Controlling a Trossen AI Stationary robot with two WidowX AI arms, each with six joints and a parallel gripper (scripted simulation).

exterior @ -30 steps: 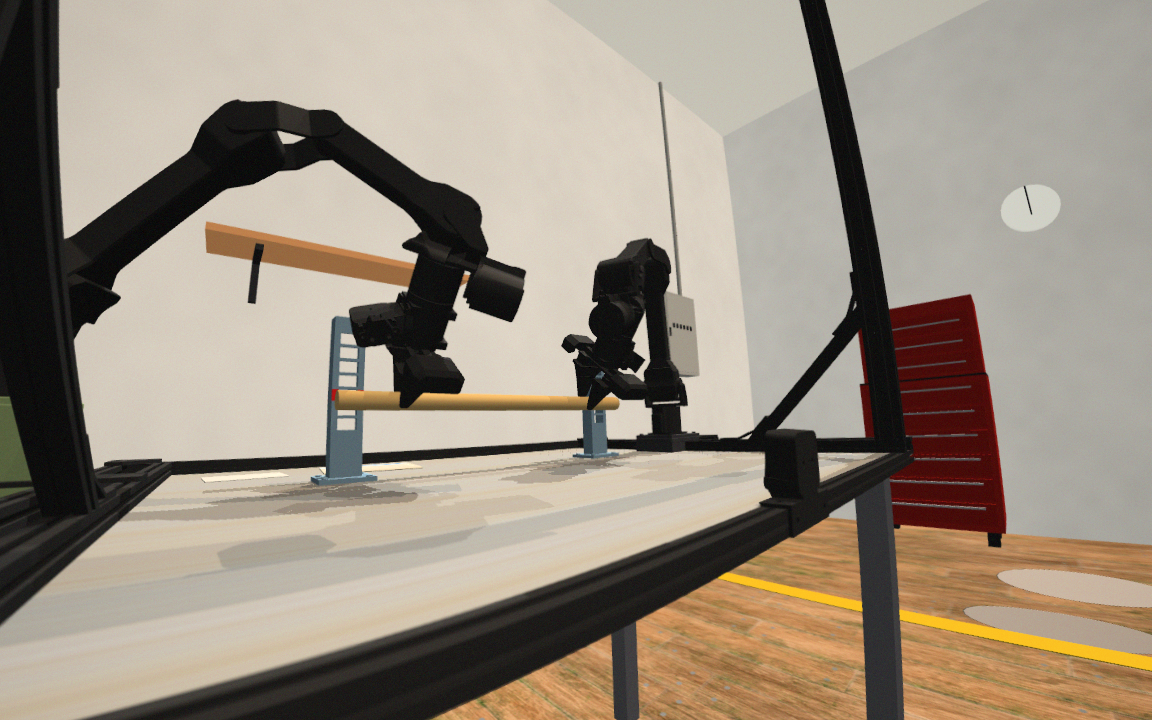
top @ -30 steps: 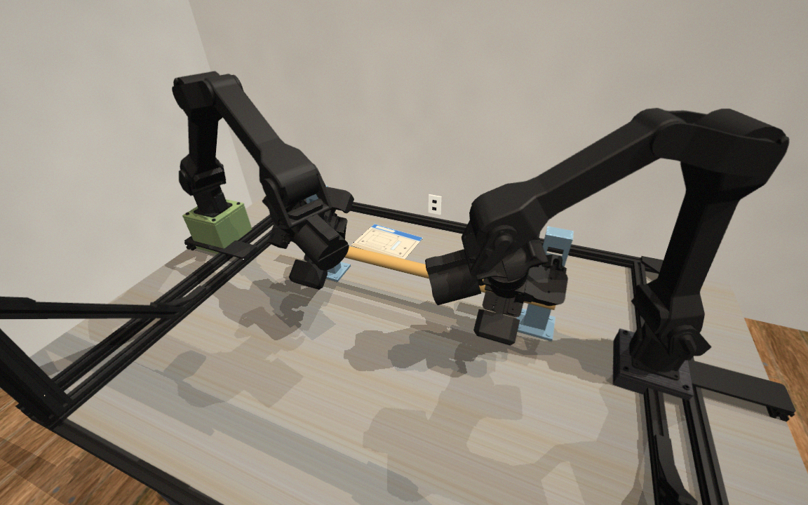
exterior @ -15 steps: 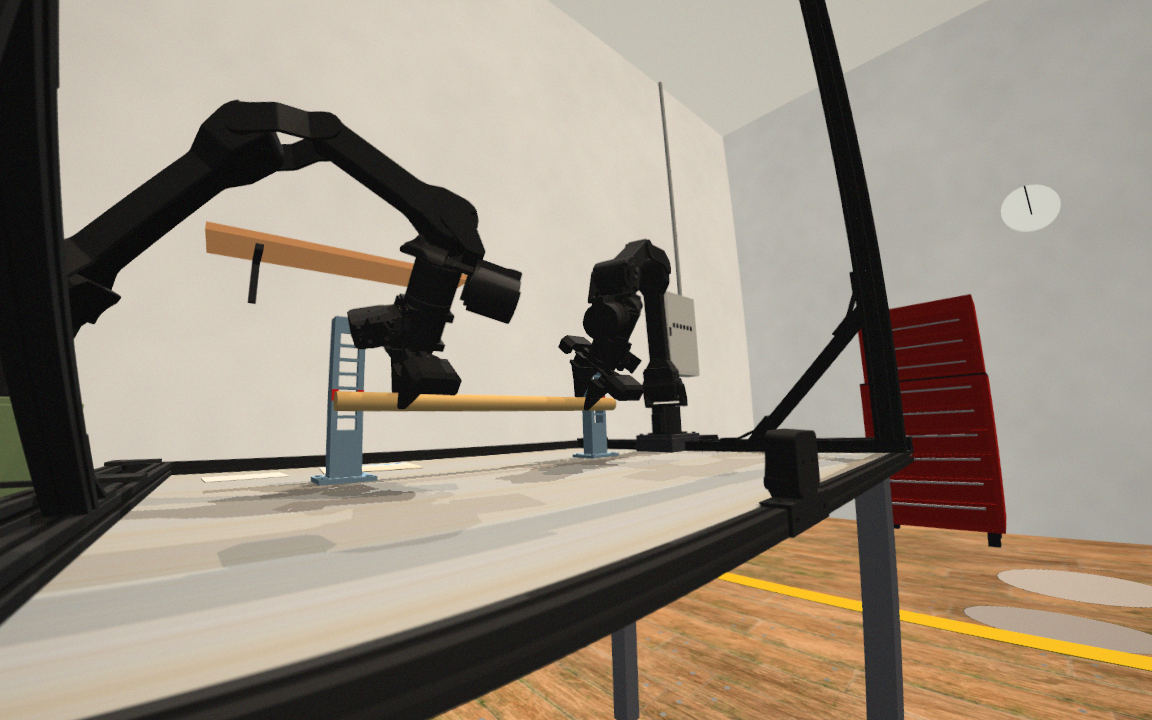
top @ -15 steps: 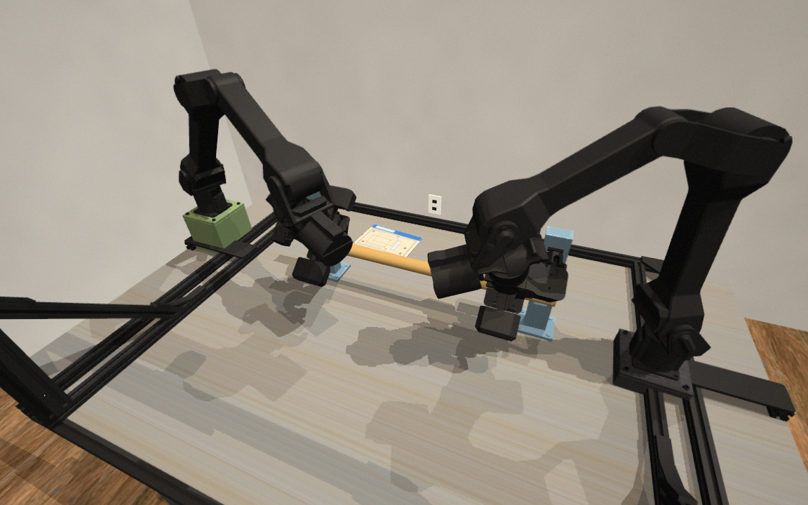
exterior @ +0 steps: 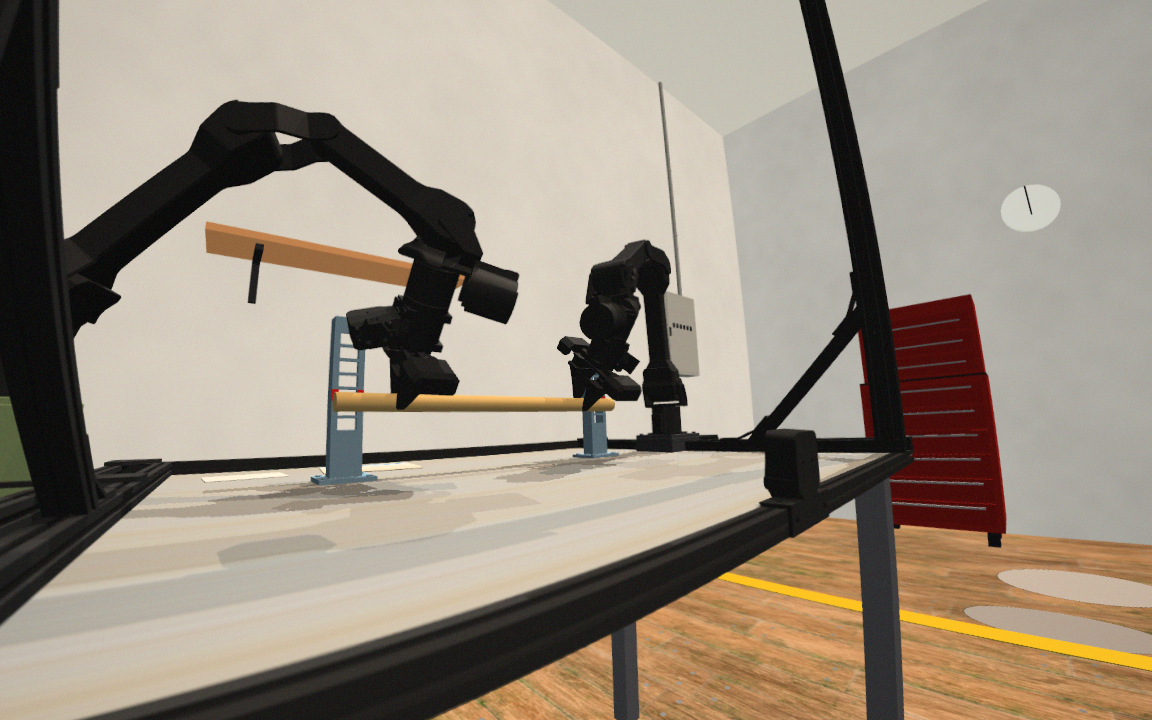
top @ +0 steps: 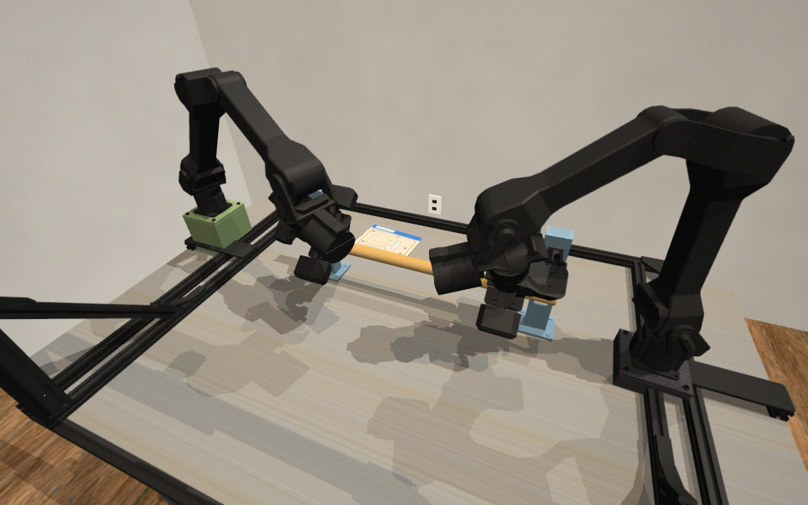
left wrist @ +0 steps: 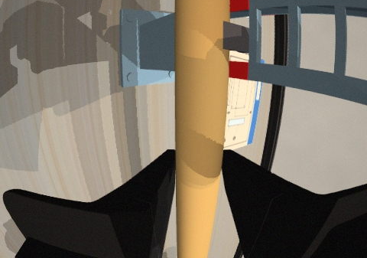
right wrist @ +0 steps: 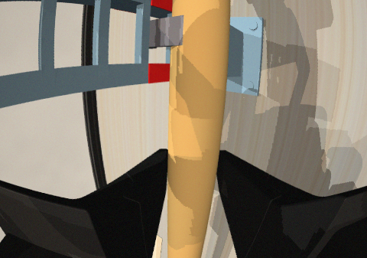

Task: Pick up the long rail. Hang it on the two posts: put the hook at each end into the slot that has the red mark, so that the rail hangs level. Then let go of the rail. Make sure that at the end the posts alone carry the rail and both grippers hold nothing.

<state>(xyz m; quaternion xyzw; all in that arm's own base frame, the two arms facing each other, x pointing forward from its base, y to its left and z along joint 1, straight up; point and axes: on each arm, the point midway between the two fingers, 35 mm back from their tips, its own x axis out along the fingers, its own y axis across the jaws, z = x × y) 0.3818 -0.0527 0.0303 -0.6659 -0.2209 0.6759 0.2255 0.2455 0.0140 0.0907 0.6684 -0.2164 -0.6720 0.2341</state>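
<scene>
The long orange rail (top: pixel 391 258) (exterior: pixel 490 403) (left wrist: pixel 200 97) (right wrist: pixel 196 135) is off the table and looks about level, in front of the blue left post (top: pixel 339 271) (exterior: pixel 345 447) (left wrist: pixel 153 40) and right post (top: pixel 539 317) (exterior: pixel 594 434) (right wrist: pixel 46 83). Grey hooks, left (left wrist: pixel 235 37) and right (right wrist: pixel 166 31), reach into the openings between the red marks (left wrist: pixel 238 70) (right wrist: pixel 159 73). Their far ends are hidden by post bars; seating depth is unclear. My left gripper (exterior: pixel 403 401) (left wrist: pixel 199 157) and right gripper (exterior: pixel 591 402) (right wrist: pixel 193 155) are shut on the rail near its ends.
A flat printed sheet (top: pixel 388 240) lies behind the rail, between the posts. A black frame rail (top: pixel 419 217) runs along the table's back edge. The posts' upper ladder parts rise close behind both hands. The left arm stands on a green block (top: pixel 218 227).
</scene>
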